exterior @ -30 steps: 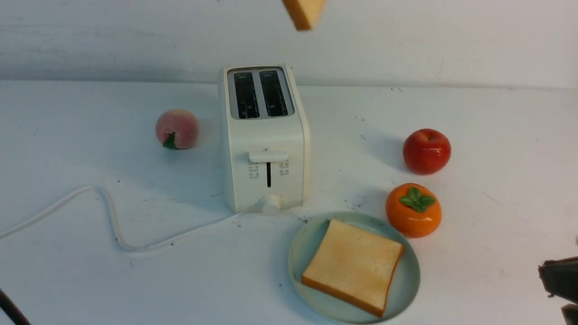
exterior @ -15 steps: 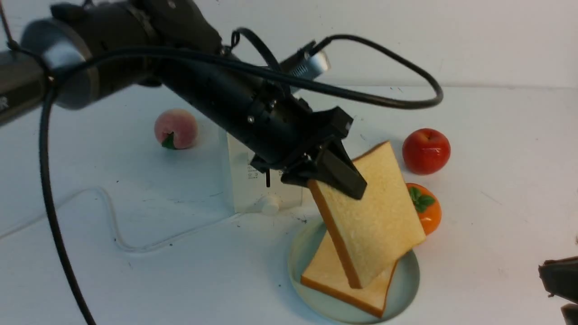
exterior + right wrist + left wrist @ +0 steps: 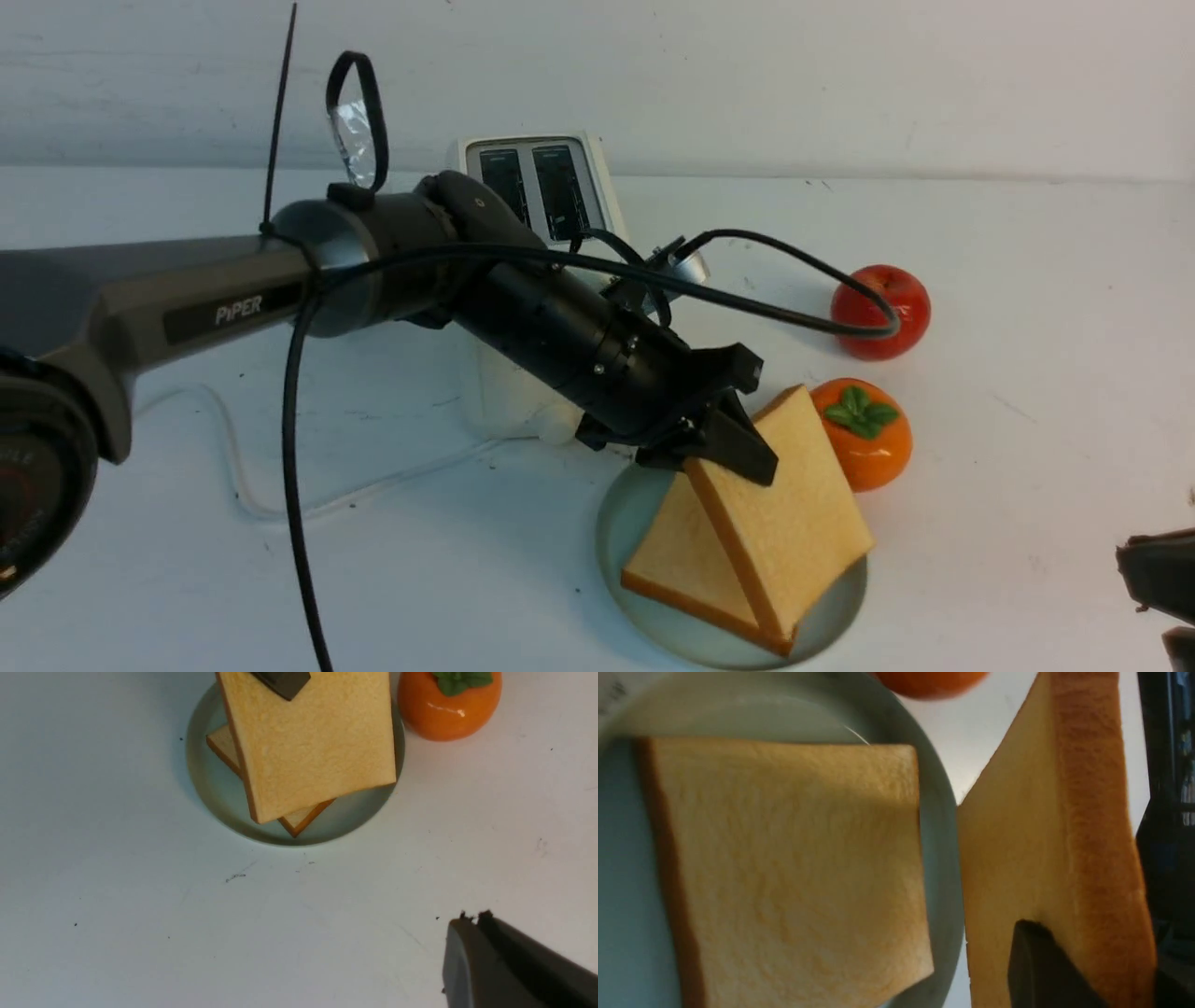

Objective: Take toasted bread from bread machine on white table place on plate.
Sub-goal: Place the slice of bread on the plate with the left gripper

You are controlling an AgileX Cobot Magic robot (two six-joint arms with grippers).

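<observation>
Left gripper (image 3: 738, 457) clamped tilted slice (image 3: 794, 523) over plate (image 3: 618, 523); released steep, it could topple rightward off the rim.

The plate (image 3: 618, 523) sits lower centre-right of the frame on the table (image 3: 1027, 280), before the bread machine (image 3: 546, 187) at upper centre. A flat slice (image 3: 686, 553) lies on it, with a tilted slice (image 3: 794, 513) over its right half. A persimmon (image 3: 864, 434) stands just beyond the plate's right rim, and an apple (image 3: 887, 308) stands behind that.
</observation>
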